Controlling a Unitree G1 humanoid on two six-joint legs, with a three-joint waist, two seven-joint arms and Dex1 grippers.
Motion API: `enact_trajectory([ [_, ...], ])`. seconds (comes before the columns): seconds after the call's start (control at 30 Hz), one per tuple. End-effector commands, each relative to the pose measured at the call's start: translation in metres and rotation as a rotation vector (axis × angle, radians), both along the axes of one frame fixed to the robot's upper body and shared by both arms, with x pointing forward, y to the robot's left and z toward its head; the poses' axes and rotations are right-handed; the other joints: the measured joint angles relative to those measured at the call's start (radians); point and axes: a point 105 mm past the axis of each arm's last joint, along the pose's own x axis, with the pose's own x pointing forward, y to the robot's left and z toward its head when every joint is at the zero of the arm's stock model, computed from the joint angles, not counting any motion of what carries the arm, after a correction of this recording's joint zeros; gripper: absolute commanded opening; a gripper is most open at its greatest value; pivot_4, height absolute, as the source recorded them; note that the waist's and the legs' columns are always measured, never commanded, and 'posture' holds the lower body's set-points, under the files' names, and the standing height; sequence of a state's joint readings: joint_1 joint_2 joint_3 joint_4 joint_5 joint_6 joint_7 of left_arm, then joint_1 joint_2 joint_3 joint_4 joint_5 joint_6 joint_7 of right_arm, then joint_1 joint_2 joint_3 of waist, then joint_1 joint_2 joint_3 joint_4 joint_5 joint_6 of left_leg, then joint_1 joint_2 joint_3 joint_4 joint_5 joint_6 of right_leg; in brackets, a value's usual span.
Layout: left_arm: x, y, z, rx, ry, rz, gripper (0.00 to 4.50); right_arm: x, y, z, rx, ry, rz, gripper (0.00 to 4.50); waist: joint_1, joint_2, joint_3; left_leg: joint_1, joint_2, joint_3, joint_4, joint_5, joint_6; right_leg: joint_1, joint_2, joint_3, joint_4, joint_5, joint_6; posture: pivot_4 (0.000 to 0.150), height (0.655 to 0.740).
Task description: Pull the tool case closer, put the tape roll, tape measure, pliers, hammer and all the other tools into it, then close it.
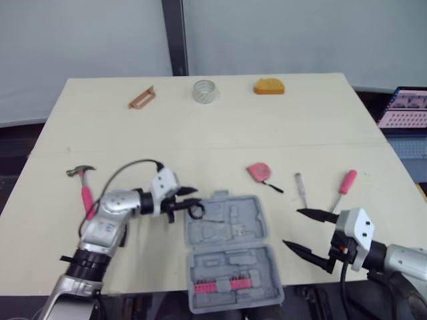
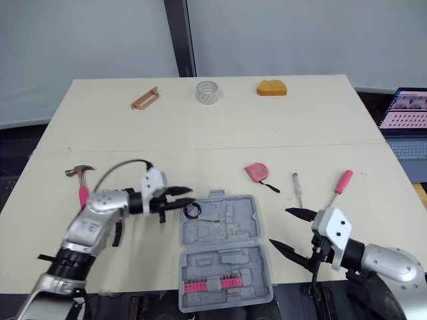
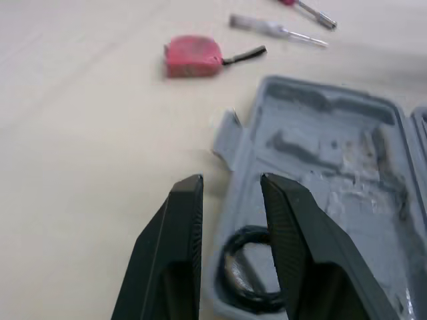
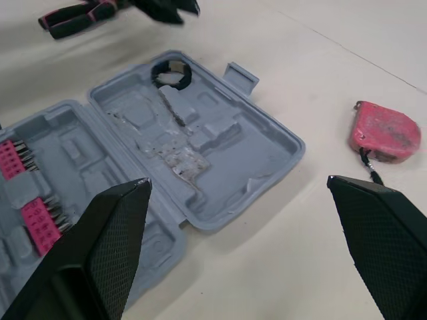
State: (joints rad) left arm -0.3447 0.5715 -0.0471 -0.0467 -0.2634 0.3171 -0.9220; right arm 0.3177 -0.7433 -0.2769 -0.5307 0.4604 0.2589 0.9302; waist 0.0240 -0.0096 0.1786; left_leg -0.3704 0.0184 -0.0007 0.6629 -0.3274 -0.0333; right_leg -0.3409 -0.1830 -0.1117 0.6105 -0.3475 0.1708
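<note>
1. Now the grey tool case (image 1: 248, 261) lies open at the bottom middle of the frame. Its lower half reaches the front edge of the table (image 1: 200, 133), so I think both arms can reach it easily.
2. The left hand (image 1: 195, 197) hangs over the case's upper left corner. Its fingers are only a little apart and hold nothing.
3. The black tape roll (image 1: 195, 211) sits inside that corner, just under those fingers. That looks like its own spot.
4. The right hand (image 1: 291, 228) is at the lower right, just beside the case. It is wide and empty, maybe ready for the next tool.
5. The pink tape measure (image 1: 259, 172) lies near the case's top edge. A small silver tool (image 1: 301, 189) and a pink screwdriver (image 1: 347, 181) lie to the right. The hammer (image 1: 83, 190) lies at the left. None are in the case yet.
6. A clear roll (image 1: 205, 91), a brown piece (image 1: 141, 98) and an orange thing (image 1: 269, 87) sit near the far edge, well apart from both hands.
7. Bare table lies between the case and these tools. The left hand should go up over the case wall first, so it does not bump it.
</note>
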Motion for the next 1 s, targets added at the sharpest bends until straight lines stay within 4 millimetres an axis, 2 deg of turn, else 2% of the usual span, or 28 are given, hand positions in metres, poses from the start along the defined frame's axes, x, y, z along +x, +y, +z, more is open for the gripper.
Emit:
enact_trajectory([
  [0.03,-0.017,0.022,0.031,-0.032,-0.034,0.034,1.46,-0.001,0.000,0.001,-0.014,-0.011,0.026,4.50,-0.003,0.000,0.000,0.000,0.000,0.000,0.000,0.000,0.000,0.000,0.000,0.000,0.000,0.000,0.000,0.150,0.7400],
  [0.13,-0.038,0.046,0.027,-0.009,-0.018,0.105,1.46,-0.001,-0.001,-0.002,-0.014,0.001,0.025,4.50,-0.011,0.001,0.000,0.001,0.000,0.000,-0.002,0.000,0.000,0.000,0.000,0.000,-0.001,0.000,0.000,0.150,0.7400],
  [0.4,-0.124,0.094,-0.019,-0.017,0.160,0.296,1.46,-0.011,-0.003,-0.019,-0.006,0.069,0.011,4.50,0.001,-0.001,-0.001,0.000,0.001,0.001,-0.002,-0.001,-0.001,0.001,0.000,0.000,-0.003,0.000,0.000,0.150,0.7400],
  [0.57,-0.161,0.109,-0.036,0.020,0.209,0.374,1.46,-0.016,-0.010,-0.032,-0.015,0.106,-0.003,4.50,0.011,-0.001,-0.001,0.001,0.000,0.000,0.000,-0.003,0.000,0.003,0.000,0.000,-0.005,0.000,0.000,0.150,0.7400],
  [0.67,-0.173,0.110,-0.041,0.003,0.238,0.390,1.46,-0.020,-0.014,-0.038,-0.017,0.129,-0.011,4.50,0.008,-0.001,-0.001,0.001,0.001,0.001,0.000,-0.005,0.000,0.003,0.000,0.000,-0.006,0.000,0.000,0.150,0.7400],
  [0.77,-0.180,0.111,-0.043,-0.001,0.246,0.398,2.30,-0.024,-0.018,-0.041,-0.017,0.145,-0.018,4.50,0.006,-0.001,-0.001,0.001,0.001,0.001,0.000,-0.005,0.001,0.003,0.000,0.000,-0.006,0.000,0.000,0.150,0.7400],
  [0.87,-0.188,0.115,-0.047,0.009,0.252,0.408,3.66,-0.027,-0.022,-0.044,-0.024,0.154,-0.026,4.50,0.002,-0.001,-0.001,0.001,0.001,0.001,0.000,-0.005,0.001,0.003,0.001,0.000,-0.007,0.000,0.000,0.150,0.7400],
  [0.9,-0.189,0.115,-0.047,0.010,0.251,0.409,4.27,-0.027,-0.022,-0.044,-0.024,0.154,-0.027,4.50,0.002,-0.001,-0.001,0.001,0.001,0.001,0.000,-0.005,0.001,0.003,0.000,0.000,-0.007,0.000,0.000,0.150,0.7400],
  [0.93,-0.189,0.116,-0.047,0.009,0.246,0.410,4.49,-0.027,-0.022,-0.044,-0.024,0.154,-0.027,4.50,0.002,-0.001,-0.001,0.001,0.001,0.001,0.000,-0.005,0.001,0.003,0.001,0.000,-0.008,0.000,0.000,0.150,0.7400],
  [1.0,-0.188,0.115,-0.047,0.007,0.236,0.408,4.49,-0.026,-0.023,-0.044,-0.024,0.152,-0.030,4.50,0.002,-0.001,-0.001,0.001,0.001,0.001,0.000,-0.005,0.001,0.003,0.001,0.000,-0.010,0.000,0.000,0.150,0.7400],
])
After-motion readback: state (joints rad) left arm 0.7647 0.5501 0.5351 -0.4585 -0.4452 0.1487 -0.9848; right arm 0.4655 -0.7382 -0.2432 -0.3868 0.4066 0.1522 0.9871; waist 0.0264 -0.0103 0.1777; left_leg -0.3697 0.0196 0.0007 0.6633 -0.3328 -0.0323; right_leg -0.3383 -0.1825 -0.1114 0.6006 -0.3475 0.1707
